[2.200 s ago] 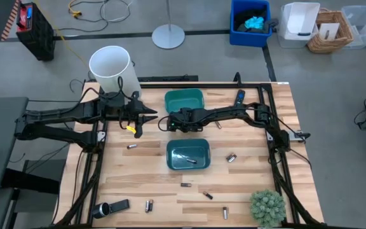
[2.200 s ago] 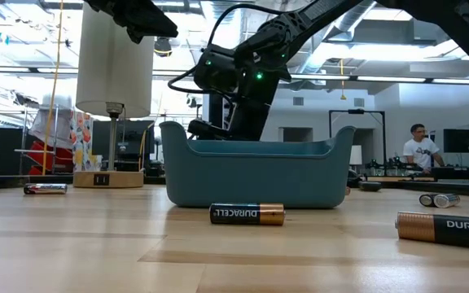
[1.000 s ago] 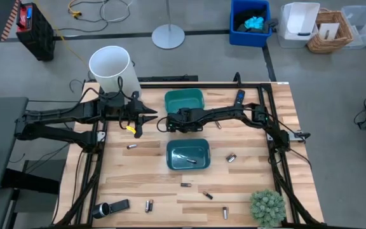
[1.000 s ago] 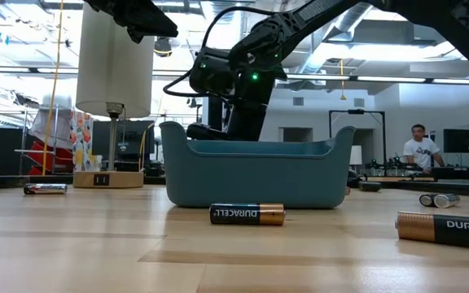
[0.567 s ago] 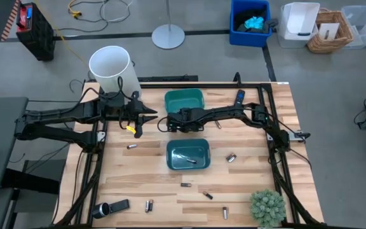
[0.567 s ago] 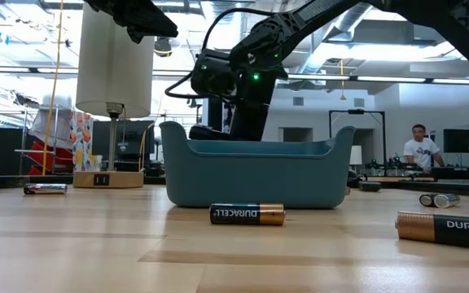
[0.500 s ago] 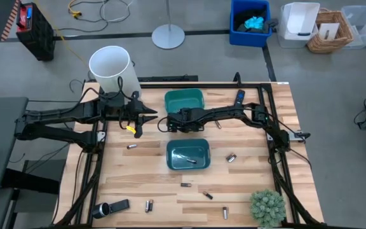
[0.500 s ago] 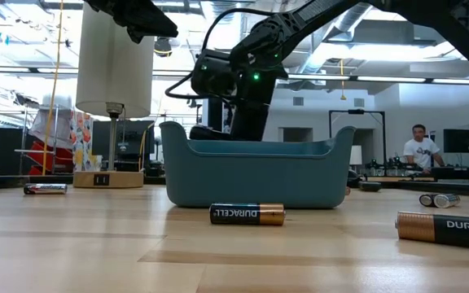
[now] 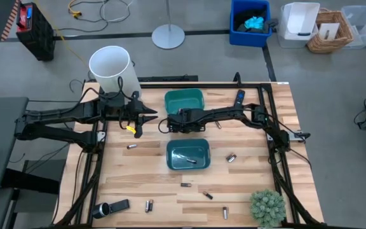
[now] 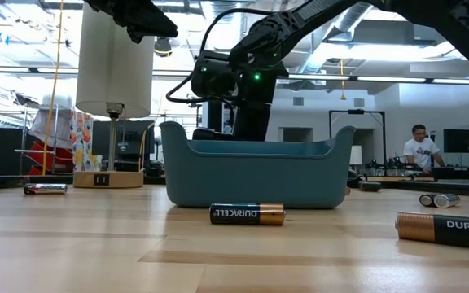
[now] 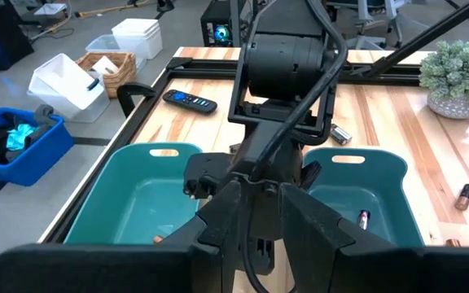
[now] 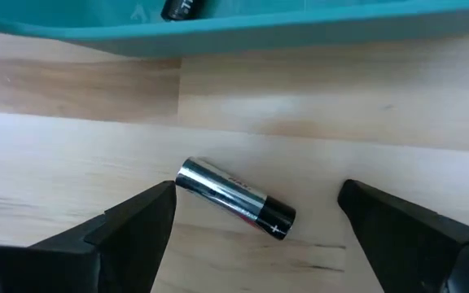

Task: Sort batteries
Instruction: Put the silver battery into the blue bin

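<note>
A silver battery [image 12: 236, 198] with a black end lies slantwise on the bare wooden table [image 12: 397, 98], just beside a teal bin [image 12: 300, 28] and between my spread fingers [image 12: 133, 224]. My right gripper [image 12: 255, 236] is wide open and empty, low between the two bins. I should turn to cross the battery's length, then descend and close. My left gripper [image 9: 146, 117] waits near the table's left edge.
</note>
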`<state>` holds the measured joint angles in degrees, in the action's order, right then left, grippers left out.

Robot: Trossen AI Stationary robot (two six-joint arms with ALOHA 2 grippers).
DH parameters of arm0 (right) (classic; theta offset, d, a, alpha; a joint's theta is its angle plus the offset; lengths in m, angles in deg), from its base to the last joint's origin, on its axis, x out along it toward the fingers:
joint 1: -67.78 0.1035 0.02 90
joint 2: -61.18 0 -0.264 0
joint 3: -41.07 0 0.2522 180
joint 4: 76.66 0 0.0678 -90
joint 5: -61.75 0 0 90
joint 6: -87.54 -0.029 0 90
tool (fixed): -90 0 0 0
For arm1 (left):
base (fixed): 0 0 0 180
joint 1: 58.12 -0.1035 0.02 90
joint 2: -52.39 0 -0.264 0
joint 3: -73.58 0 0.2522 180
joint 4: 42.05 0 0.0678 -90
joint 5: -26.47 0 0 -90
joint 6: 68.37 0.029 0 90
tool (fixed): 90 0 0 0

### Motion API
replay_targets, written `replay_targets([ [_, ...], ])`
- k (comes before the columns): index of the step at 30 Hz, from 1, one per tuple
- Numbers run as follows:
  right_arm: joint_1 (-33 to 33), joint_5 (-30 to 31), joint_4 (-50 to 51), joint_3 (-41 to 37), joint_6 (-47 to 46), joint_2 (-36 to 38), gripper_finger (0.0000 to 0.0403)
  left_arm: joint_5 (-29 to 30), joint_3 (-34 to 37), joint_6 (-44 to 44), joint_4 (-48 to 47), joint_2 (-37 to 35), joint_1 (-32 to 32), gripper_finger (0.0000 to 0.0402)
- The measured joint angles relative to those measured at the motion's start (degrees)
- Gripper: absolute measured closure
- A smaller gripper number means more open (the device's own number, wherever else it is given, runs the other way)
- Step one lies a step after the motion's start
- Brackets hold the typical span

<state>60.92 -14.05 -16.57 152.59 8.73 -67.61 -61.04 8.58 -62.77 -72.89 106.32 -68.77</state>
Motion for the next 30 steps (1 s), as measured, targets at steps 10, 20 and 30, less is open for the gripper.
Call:
replay_targets([
  [10, 0.23, -1.45, -0.92, 0.02, -1.49, 0.00, 0.0057, -0.01, 0.00, 0.60, -0.01, 0.00, 0.00, 0.0319],
  [20, 0.29, -3.31, -1.09, 0.02, -2.26, 0.04, 0.0095, -0.01, 0.00, 0.62, -0.02, 0.00, 0.00, 0.0319],
  [30, 0.73, -6.08, -1.60, 0.13, -5.46, 0.11, 0.0097, -0.01, 0.00, 0.65, -0.07, 0.00, 0.01, 0.0319],
])
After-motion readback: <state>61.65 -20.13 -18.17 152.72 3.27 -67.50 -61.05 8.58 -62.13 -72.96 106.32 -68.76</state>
